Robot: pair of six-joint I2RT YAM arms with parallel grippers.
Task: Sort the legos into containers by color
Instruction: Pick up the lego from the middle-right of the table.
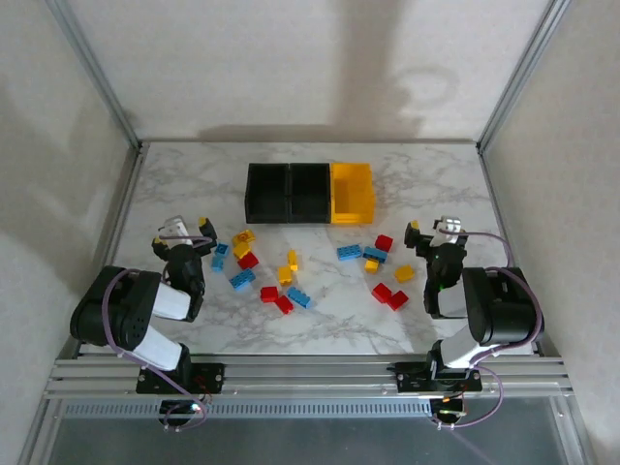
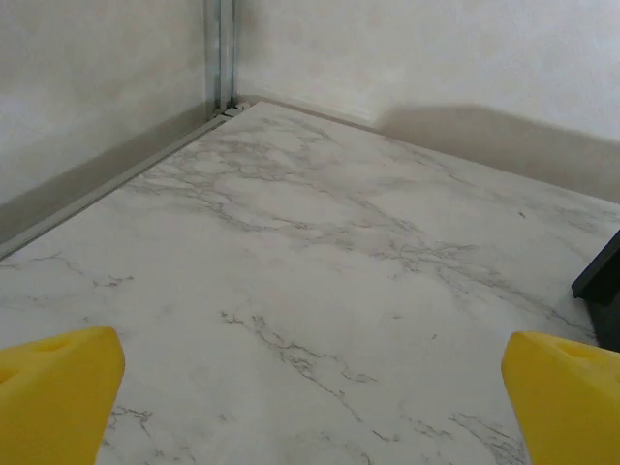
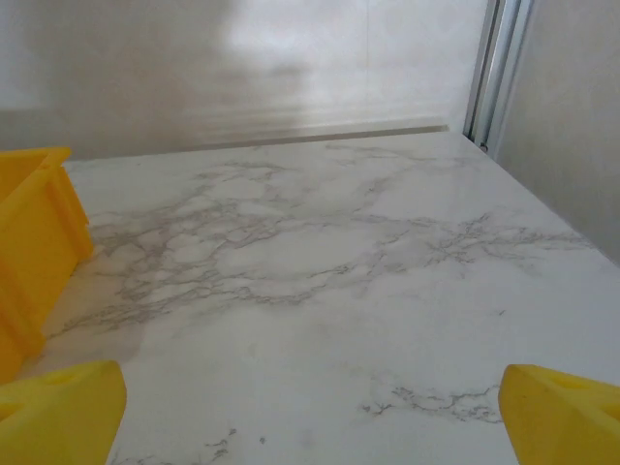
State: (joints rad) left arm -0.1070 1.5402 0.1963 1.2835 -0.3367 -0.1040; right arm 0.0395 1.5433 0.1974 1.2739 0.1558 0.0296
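Legos, small studded plastic bricks in red, blue and yellow (image 1: 242, 279), lie scattered mid-frame on the white marble counter (image 1: 194, 184), below the joined open plastic containers (image 1: 289, 217), two black and one yellow.

Top view: the left gripper (image 1: 182, 233) at middle left and the right gripper (image 1: 435, 232) at middle right flank the scatter, holding nothing. Left wrist view: yellow fingertips (image 2: 58, 397) sit in the bottom corners, spread wide over bare marble. Right wrist view: the same wide spread, with the yellow container (image 3: 34, 232) at the left edge. The bricks look light, rigid and slick; pinch across flat side walls, not studs.
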